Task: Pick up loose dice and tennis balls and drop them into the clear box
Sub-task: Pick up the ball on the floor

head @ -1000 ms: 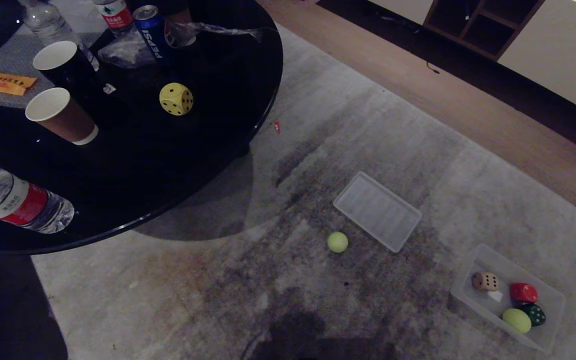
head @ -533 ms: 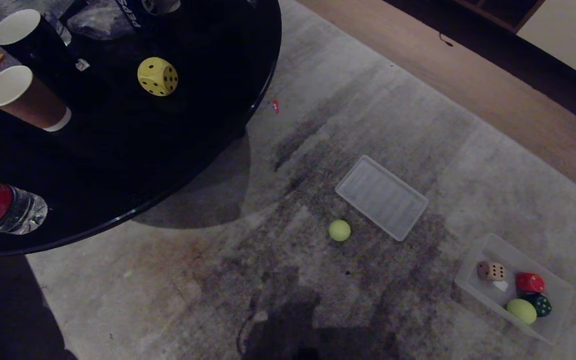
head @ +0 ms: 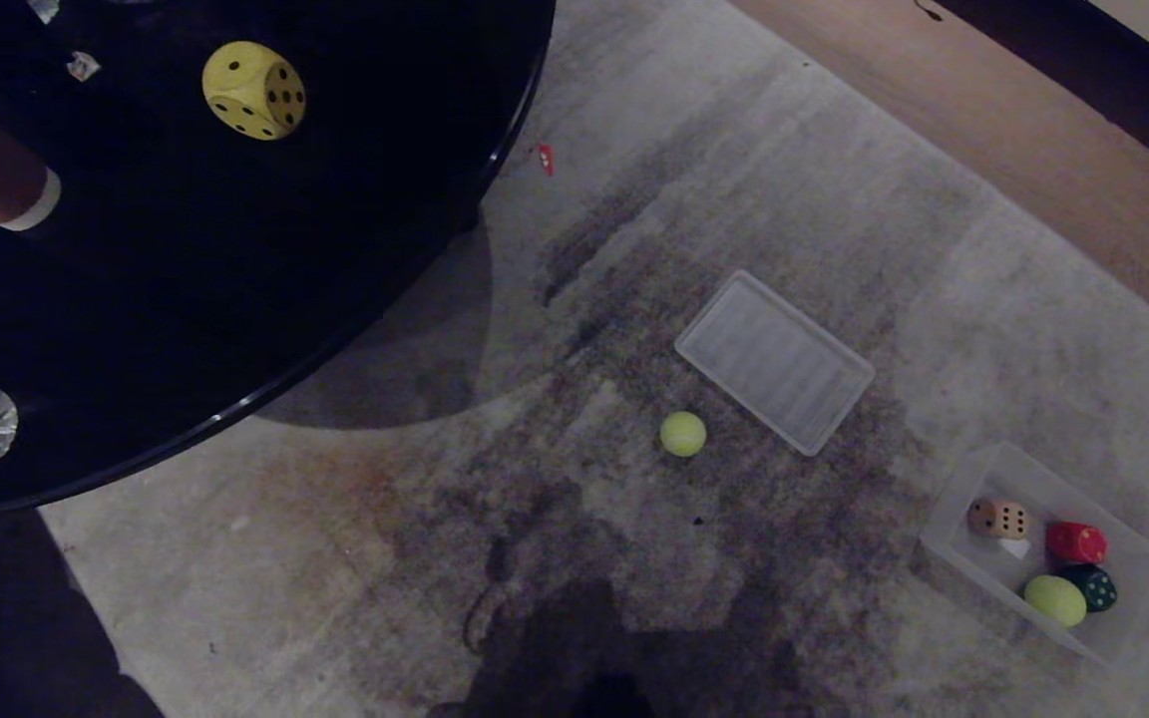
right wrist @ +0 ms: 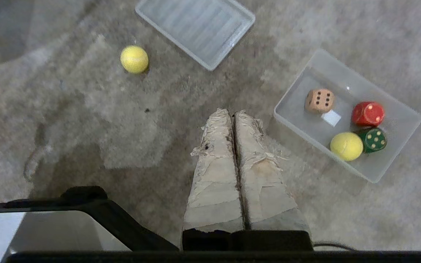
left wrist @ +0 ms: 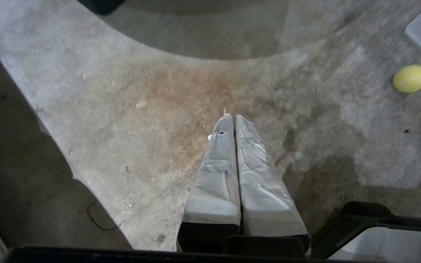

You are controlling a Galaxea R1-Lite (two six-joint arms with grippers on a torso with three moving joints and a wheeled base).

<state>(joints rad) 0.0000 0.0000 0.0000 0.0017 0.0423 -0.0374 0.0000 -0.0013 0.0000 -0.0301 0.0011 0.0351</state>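
A glossy round black table carries 1 yellow die, a soft cube with rounded corners. On the mottled grey carpet lies a flat ribbed lid, with 1 fuzzy tennis ball loose near it. The clear box holds a beige die, red die, green die and another ball. The left gripper and right gripper hang over the carpet, their wrapped fingers pressed together, empty.
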